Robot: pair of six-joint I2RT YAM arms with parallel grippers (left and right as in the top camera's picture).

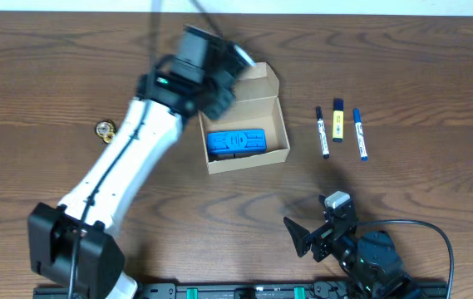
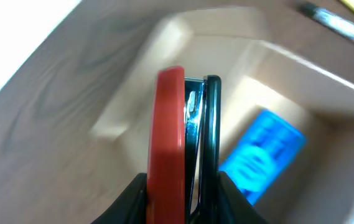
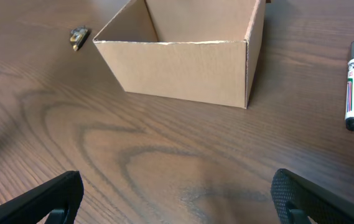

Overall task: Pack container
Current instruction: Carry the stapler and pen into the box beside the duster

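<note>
The small rectangular tan-brown cardboard box (image 1: 276, 124) stands open near the middle of the table, slightly toward its far side. Its walls are plain and unmarked, and its hinged flap lid (image 1: 261, 76) is folded back at the far edge. A bright blue ribbed plastic block (image 1: 234, 142) lies flat on the box floor, close to the near wall.

The left end effector (image 2: 183, 186) hangs above the box's far left corner, blurred in the views. Its fingers are clamped on a flat red-and-black object with a metal strip (image 2: 170, 124), held on edge. The right end effector (image 3: 177, 183) sits low at the near side of the table, its fingers spread wide with nothing between them.

The dark brown wood-grain table (image 1: 402, 58) also carries a black-and-white marker (image 1: 322, 133), a yellow-and-black highlighter (image 1: 337, 121) and a blue marker (image 1: 360, 137), side by side to the right of the box. A small brass-coloured item (image 1: 105, 129) lies to its left. A pale strip shows beyond the far table edge.
</note>
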